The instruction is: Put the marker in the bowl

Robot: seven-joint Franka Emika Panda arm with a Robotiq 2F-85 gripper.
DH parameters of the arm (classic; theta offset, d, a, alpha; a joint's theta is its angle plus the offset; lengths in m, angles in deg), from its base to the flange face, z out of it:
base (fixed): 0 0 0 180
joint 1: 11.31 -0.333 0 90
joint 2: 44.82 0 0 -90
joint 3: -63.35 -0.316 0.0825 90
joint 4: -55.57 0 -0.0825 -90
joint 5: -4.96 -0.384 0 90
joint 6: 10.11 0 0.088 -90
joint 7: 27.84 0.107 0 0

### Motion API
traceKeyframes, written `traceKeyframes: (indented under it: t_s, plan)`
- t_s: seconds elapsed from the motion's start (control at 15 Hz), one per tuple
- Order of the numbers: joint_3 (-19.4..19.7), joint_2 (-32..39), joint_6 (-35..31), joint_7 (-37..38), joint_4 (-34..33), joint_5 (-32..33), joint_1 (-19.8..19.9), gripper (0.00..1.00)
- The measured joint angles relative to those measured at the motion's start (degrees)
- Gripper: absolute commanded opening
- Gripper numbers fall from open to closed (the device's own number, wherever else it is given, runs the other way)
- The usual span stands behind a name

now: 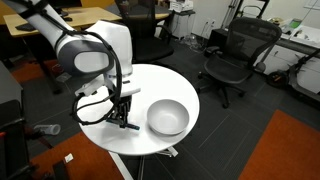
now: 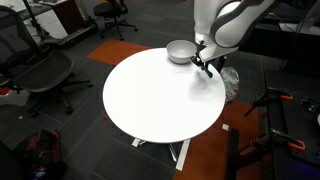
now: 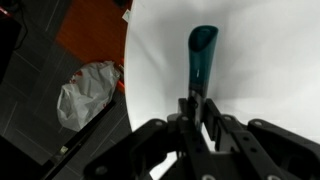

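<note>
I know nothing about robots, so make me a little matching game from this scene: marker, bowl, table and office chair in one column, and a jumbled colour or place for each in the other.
Column one
1. marker
2. bowl
3. table
4. office chair

Column two
A. black, on the floor beyond the table
B. teal, pinched in the gripper
C. round and white, carrying the bowl
D. light grey, empty, standing beside the gripper

Right pairs: 1-B, 2-D, 3-C, 4-A.
</note>
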Motion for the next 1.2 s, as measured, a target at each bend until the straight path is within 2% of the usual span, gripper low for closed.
traceKeyframes:
  t_s: [0.33,0.4,0.47,0.6,1.07,1.2]
  plan:
    - [-0.1,2.4,-3.8,0.0,0.0,-0.5,0.0,0.05]
    - [-0.1,2.9,-4.5,0.0,0.0,-0.7,0.0,0.23]
    - [-0.1,3.3,-5.1,0.0,0.0,-0.9,0.0,0.45]
    - [0.0,4.0,-6.1,0.0,0.0,-1.3,0.0,0.49]
    - [1.6,3.8,-8.1,0.0,0.1,-1.4,-1.2,0.99]
    - [2.0,2.4,-8.4,0.0,0.5,-1.4,-1.8,1.0]
